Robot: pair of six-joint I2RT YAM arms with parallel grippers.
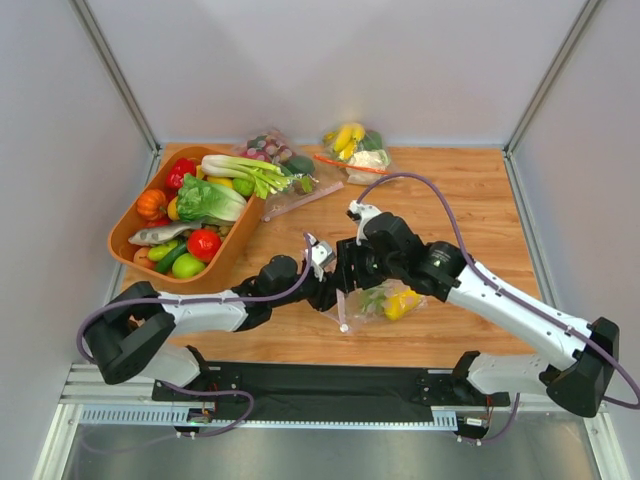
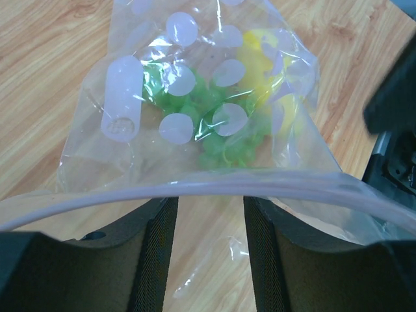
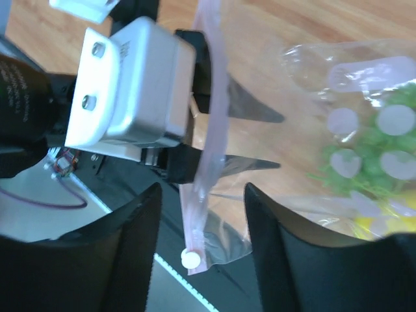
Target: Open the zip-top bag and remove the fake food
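The zip-top bag (image 1: 385,300) lies on the table near the front, holding green grapes (image 1: 375,298) and a yellow lemon piece (image 1: 403,302). In the left wrist view the bag (image 2: 195,97) shows the grapes (image 2: 221,130) and lemon (image 2: 257,58), and its pink zip strip (image 2: 195,193) runs across the tips of my open left gripper (image 2: 209,201). My left gripper (image 1: 335,290) meets my right gripper (image 1: 350,270) at the bag's left edge. In the right wrist view the strip (image 3: 211,130) hangs between my open right gripper's (image 3: 203,192) fingers, its white slider (image 3: 190,259) at the end. A pale-green stalk (image 1: 240,168) lies on the basket.
An orange basket (image 1: 130,250) at the left holds lettuce, tomato, peppers and other produce. Two other clear bags lie at the back, one with dark grapes (image 1: 268,148) and one with banana and cauliflower (image 1: 355,150). A black rail (image 1: 320,380) runs along the near edge.
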